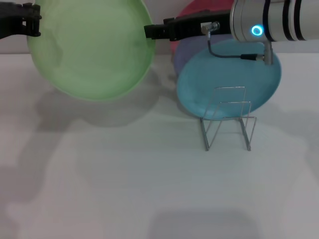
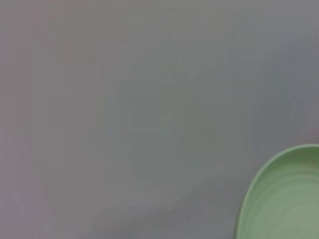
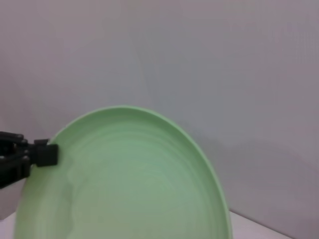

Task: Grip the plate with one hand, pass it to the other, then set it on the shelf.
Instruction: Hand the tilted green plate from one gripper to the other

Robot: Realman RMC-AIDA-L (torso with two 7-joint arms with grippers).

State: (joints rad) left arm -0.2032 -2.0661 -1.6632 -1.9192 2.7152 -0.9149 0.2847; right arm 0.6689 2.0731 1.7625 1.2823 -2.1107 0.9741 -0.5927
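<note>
1. The light green plate [image 1: 90, 50] hangs in mid-air, tilted up on edge, well above the white table [image 1: 124, 189] and to the left of the wire shelf [image 1: 228, 118].
2. The left gripper [image 1: 31, 20] is clamped on the plate's left rim; the right gripper [image 1: 152, 31] meets the opposite rim, though whether its fingers have closed cannot be told.
3. Judged from this, the pick-up is done and the handover is under way; the release by the left arm and the placing on the shelf remain.
4. Behind the shelf a turquoise plate [image 1: 227, 82] leans, with lavender and red plates [image 1: 192, 47] partly hidden farther back.
5. A plain pale wall [image 3: 224, 64] closes the scene.
</note>
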